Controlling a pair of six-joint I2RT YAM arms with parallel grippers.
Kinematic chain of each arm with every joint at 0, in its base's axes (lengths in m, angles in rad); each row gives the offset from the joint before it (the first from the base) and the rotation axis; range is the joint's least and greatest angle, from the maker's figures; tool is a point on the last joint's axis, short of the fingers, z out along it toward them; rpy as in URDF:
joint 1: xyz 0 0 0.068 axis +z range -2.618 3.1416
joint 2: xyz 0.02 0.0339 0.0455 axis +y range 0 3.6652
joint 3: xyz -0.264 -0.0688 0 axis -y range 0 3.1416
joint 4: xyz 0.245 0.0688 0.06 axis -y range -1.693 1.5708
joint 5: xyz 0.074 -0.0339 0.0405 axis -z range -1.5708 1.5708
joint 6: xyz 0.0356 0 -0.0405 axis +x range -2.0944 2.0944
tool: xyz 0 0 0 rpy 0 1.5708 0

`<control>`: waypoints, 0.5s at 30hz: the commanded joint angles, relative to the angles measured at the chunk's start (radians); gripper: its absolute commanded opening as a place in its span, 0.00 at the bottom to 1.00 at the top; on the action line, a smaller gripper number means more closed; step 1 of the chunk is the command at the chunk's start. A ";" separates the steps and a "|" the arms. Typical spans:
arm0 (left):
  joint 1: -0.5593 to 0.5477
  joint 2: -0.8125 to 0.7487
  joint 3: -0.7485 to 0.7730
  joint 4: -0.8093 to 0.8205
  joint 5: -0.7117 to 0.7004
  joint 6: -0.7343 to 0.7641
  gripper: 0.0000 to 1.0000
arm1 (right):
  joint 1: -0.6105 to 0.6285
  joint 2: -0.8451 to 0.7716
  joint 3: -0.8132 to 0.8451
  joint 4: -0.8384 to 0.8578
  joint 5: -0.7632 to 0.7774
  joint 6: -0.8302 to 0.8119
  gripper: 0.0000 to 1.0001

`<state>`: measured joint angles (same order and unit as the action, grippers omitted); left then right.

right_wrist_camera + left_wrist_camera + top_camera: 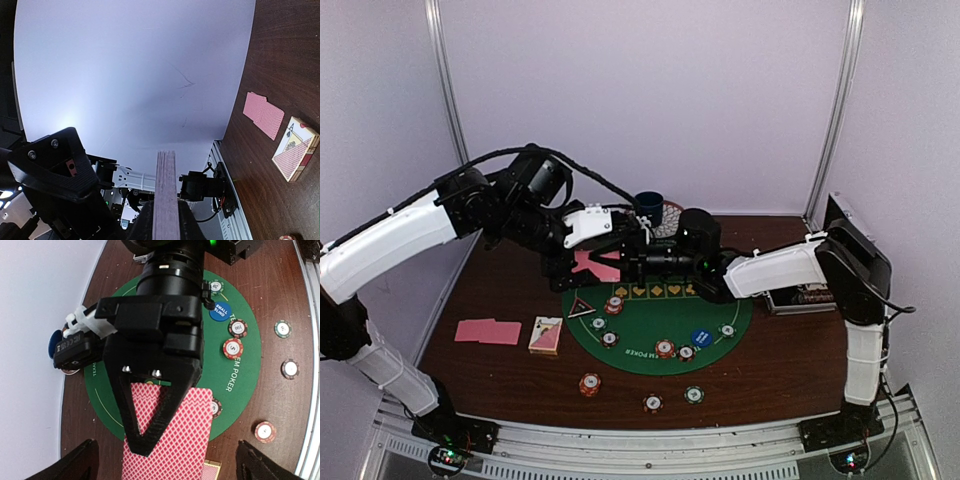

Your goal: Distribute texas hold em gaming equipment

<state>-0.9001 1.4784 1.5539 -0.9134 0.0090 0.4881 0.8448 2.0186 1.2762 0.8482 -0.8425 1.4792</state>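
Your right fingers (127, 410) pinch the deck of cards (175, 440) above the green mat (245, 385); your left fingers (80, 462) gape wide and empty facing it. Close carelessly and several cards may drag out together

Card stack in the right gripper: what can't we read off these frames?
Card count: right wrist view shows the card stack edge-on, layers too fine to count.
Faces: left wrist view shows only pink backs, lower end cut off by the frame edge.
Grip depth: the right gripper runs off the bottom of the right wrist view; top external view is crowded there by both wrists.
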 commanded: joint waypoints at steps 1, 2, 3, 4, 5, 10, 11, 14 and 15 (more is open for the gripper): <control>0.007 -0.001 -0.001 -0.014 0.066 -0.011 0.98 | 0.001 -0.083 0.029 -0.092 -0.015 -0.098 0.00; 0.009 -0.001 -0.005 -0.029 0.085 -0.009 0.98 | 0.003 -0.090 0.035 -0.120 -0.015 -0.118 0.00; 0.009 0.001 -0.007 -0.039 0.097 -0.011 0.98 | 0.003 -0.095 0.041 -0.139 -0.016 -0.133 0.00; 0.009 0.007 -0.002 -0.053 0.108 -0.015 0.97 | 0.004 -0.099 0.044 -0.147 -0.019 -0.140 0.00; 0.010 0.014 0.004 -0.060 0.113 -0.021 0.97 | 0.005 -0.102 0.044 -0.151 -0.022 -0.144 0.00; 0.053 0.050 0.058 -0.079 0.139 -0.050 0.98 | 0.015 -0.131 0.054 -0.247 -0.027 -0.223 0.00; 0.060 0.058 0.070 -0.087 0.145 -0.051 0.97 | 0.017 -0.136 0.058 -0.268 -0.027 -0.239 0.00; 0.066 0.063 0.088 -0.093 0.159 -0.054 0.98 | 0.021 -0.141 0.078 -0.316 -0.033 -0.270 0.00; 0.066 0.065 0.092 -0.098 0.168 -0.053 0.98 | 0.023 -0.140 0.086 -0.330 -0.035 -0.280 0.00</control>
<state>-0.8448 1.5379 1.5997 -0.9981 0.1253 0.4568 0.8581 1.9305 1.3048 0.5766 -0.8597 1.2770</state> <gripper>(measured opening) 0.976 0.131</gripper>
